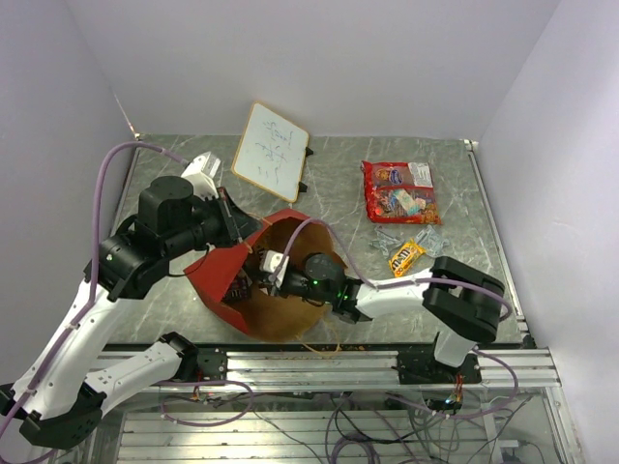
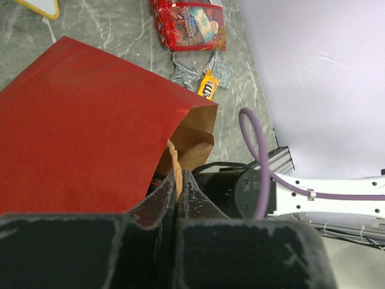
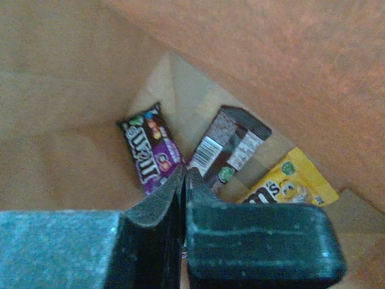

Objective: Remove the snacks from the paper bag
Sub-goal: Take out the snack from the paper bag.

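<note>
The red paper bag (image 1: 224, 277) lies tilted on the table with its brown mouth (image 1: 295, 290) facing the right arm. My left gripper (image 2: 178, 174) is shut on its tan twisted handle (image 2: 174, 158) at the bag's rim. My right gripper (image 3: 185, 173) is deep inside the bag, jaws closed, with its tips over the ends of a purple packet (image 3: 150, 147) and a dark brown packet (image 3: 231, 147). A yellow packet (image 3: 295, 183) lies beside them. Outside the bag lie the large red candy bag (image 1: 399, 190), a yellow packet (image 1: 406, 256) and silver packets (image 1: 385, 237).
A white whiteboard (image 1: 270, 150) stands tilted at the back, left of centre. The table's metal rail (image 1: 319, 362) runs along the near edge. White walls close in on three sides. The right arm (image 2: 325, 192) reaches into the bag's mouth in the left wrist view.
</note>
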`<act>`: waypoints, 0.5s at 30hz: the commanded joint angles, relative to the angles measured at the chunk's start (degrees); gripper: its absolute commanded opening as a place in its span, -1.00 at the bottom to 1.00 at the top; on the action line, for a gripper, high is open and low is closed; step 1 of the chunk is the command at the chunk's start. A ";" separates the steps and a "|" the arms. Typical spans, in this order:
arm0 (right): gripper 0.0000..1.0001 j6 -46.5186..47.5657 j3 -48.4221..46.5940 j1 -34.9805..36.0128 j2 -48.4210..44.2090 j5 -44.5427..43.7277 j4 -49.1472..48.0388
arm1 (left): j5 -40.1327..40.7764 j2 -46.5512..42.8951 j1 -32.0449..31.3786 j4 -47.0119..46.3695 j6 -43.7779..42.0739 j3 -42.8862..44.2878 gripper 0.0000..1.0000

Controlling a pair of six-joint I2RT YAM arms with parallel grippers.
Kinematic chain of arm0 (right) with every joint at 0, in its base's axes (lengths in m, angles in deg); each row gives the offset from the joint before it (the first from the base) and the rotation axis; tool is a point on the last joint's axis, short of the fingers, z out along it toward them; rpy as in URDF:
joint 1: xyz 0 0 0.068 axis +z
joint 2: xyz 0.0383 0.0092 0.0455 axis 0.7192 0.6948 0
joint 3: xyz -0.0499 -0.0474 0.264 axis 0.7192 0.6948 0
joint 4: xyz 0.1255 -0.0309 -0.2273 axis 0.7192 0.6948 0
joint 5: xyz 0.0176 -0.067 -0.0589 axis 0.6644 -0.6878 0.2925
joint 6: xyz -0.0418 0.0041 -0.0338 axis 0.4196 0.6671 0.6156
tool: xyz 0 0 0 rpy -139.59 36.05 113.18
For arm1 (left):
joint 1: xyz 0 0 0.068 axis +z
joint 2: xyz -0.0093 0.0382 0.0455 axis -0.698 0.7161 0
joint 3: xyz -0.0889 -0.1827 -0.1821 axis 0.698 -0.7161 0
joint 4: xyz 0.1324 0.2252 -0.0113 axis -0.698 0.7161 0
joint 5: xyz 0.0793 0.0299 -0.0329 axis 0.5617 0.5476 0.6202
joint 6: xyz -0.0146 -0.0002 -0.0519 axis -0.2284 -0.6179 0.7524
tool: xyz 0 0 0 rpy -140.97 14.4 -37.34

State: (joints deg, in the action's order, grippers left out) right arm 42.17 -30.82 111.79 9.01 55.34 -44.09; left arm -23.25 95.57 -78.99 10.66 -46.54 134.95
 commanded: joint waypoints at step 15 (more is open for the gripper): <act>-1.00 -6.84 -13.13 0.21 -29.27 -1.28 51.15 | 4.60 3.89 0.01 -4.15 -2.19 -0.32 -0.87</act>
State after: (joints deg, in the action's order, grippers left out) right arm 33.58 -36.53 112.01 -13.74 56.23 -12.38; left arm -21.92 98.48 -78.99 7.77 -47.89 134.63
